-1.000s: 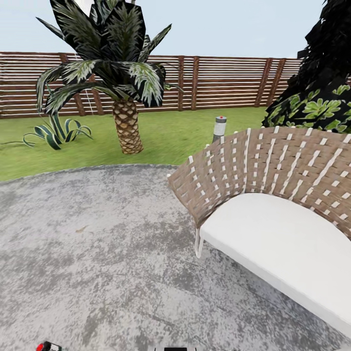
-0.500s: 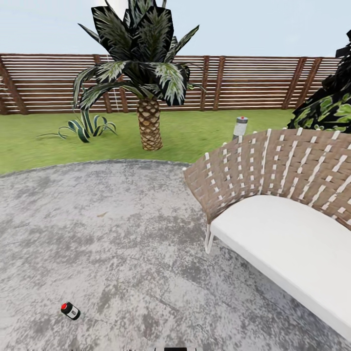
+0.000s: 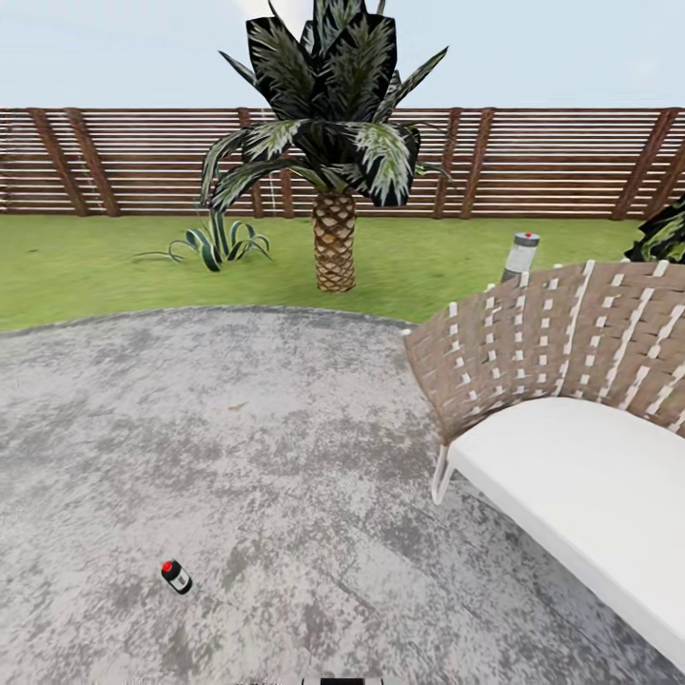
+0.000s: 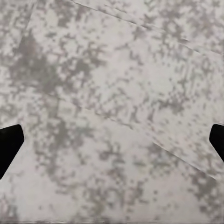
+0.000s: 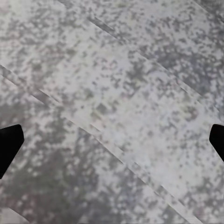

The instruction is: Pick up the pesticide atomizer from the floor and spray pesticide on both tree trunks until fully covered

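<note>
- Panned left since a second ago: palm (image 3: pixel 334 171), bench (image 3: pixel 571 419) and fence (image 3: pixel 143 157) all slid right in frame — camera motion, not theirs.
- Atomizer (image 3: pixel 176 577) now fully in frame, lower left of head view; a second back, just a red tip at the bottom edge.
- Standing upright on grey paving (image 3: pixel 238 428), red cap toward upper left, dark body with a pale label. Well apart from bench.
- Lawn (image 3: pixel 76 262) across the middle band, behind the paving edge; fence along the back.
- Palm upper centre, scaly trunk. Low spiky plant (image 3: pixel 217 243) just to its left.
- Short post (image 3: pixel 519 256) with red top peeking over bench back, right of centre.
- Dark shrub (image 3: pixel 664 233) clipped at right edge.
- Left claw (image 4: pixel 112 142): dark fingertips (image 4: pixel 9 144) at opposite frame edges, spread wide, holding nothing, paving beyond.
- Right claw (image 5: pixel 112 142): same, fingertips (image 5: pixel 9 144) at the edges, wide apart, nothing held, paving beyond.
</note>
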